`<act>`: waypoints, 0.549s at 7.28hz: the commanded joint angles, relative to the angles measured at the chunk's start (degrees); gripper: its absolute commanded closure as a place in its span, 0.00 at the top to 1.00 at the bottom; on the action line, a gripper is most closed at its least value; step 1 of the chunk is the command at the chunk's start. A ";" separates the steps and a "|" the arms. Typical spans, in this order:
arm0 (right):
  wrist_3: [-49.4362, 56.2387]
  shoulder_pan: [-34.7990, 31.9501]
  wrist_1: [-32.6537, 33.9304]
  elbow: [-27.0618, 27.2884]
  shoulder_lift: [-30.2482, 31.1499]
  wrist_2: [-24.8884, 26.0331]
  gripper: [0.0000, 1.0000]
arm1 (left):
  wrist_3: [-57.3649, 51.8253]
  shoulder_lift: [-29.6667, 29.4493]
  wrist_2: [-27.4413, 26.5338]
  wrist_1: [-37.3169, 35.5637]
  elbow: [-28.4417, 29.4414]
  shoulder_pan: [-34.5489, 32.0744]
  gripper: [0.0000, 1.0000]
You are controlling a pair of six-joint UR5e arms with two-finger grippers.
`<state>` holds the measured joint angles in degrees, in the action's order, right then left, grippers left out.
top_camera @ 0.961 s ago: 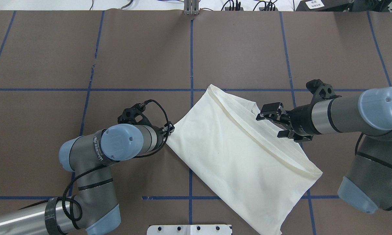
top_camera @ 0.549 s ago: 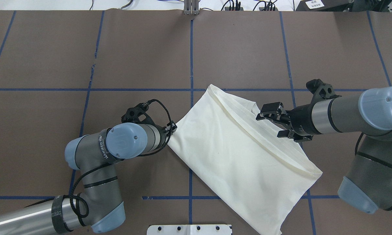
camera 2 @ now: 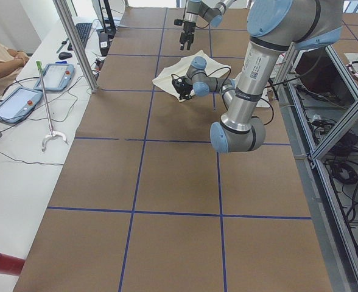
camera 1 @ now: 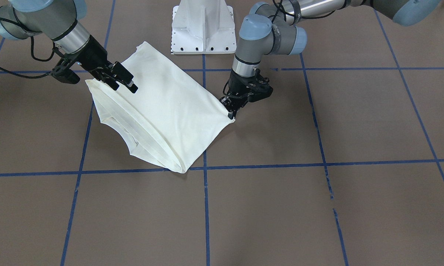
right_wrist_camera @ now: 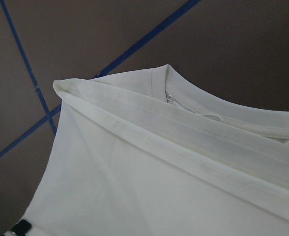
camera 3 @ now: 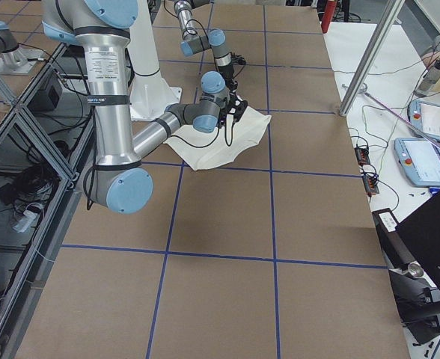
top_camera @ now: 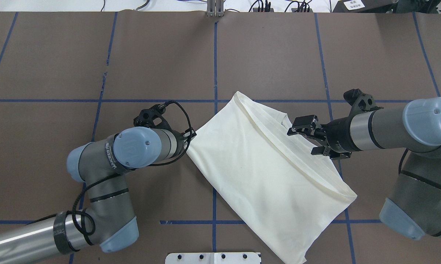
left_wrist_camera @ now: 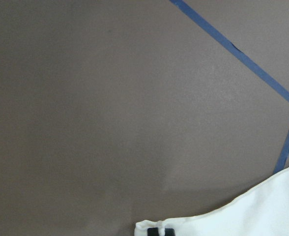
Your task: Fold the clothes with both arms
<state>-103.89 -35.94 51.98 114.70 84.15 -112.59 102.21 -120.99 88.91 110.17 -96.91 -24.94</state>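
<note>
Cream shirt [top_camera: 264,172] lies folded on brown bench [top_camera: 59,55]; left tool [camera 1: 230,111] pinches shirt's side corner tight; right tool [top_camera: 304,140] hangs over shirt's opposite folded edge, jaws wide apart, holding nothing.

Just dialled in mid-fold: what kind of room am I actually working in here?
Most likely a robotics lab's data-collection cell: the T-shirt lies on a table papered brown with a blue tape grid, and teach pendants sit on the side bench.
</note>
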 commanded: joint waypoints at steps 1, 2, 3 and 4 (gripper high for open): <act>-0.09 0.16 0.05 0.08 -0.39 -0.17 1.00 | -10.35 1.38 0.30 0.03 0.39 -7.46 0.00; 0.00 0.16 0.14 0.00 -0.30 -0.17 1.00 | -10.45 -1.85 0.30 0.39 3.45 -10.71 0.00; 0.00 0.16 0.14 -0.09 -0.39 -0.35 1.00 | -10.37 -7.62 0.30 2.31 11.23 -13.27 0.00; -0.09 0.16 0.14 0.00 -0.48 -0.35 1.00 | -10.02 -13.68 0.21 9.46 23.05 -14.69 0.00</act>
<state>-103.91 -35.78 52.11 114.67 83.76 -112.86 92.10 -127.73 89.19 113.44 -85.95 -37.10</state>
